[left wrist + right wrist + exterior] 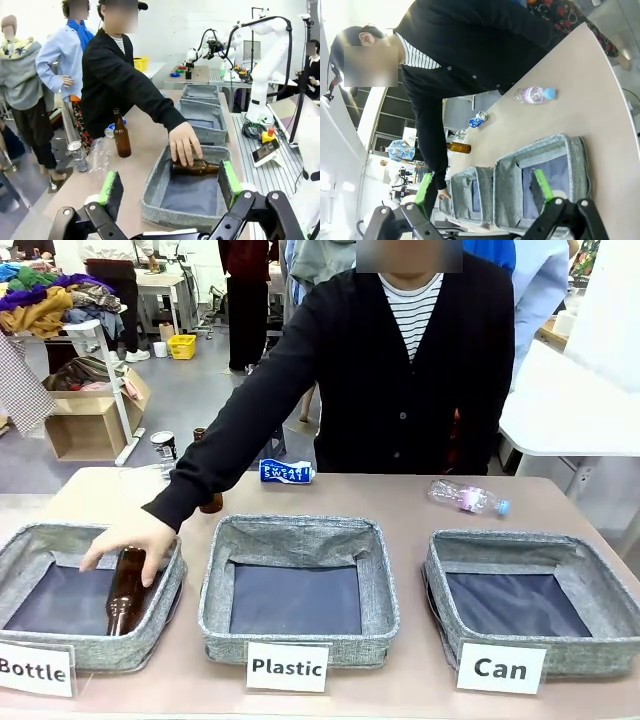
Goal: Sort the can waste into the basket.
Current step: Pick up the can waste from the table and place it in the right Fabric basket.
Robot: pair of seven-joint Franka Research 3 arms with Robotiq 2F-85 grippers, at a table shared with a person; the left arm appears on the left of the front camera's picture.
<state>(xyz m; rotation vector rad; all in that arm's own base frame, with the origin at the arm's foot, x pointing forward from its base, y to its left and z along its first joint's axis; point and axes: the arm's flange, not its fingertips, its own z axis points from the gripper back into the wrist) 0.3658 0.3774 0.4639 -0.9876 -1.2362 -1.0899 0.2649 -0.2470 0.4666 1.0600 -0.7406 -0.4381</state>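
The left claw point(170, 182) and the right claw point(483, 182) are both wide open and hold nothing. The blue can point(286, 472) lies at the far edge of the counter point(400, 502), near the middle. The Can basket point(530, 540) sits at the near right corner. The person's arm point(250, 430) stretches across, so a reach could bump it, or nudge the can off the edge.

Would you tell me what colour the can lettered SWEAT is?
The can is blue and white, clearest in the front view.

Brown bottle point(125, 592) held by a hand point(130, 538) in the Bottle basket point(50, 540), blue-white can point(286, 472) laid near the far edge, Can basket point(520, 540) at right.
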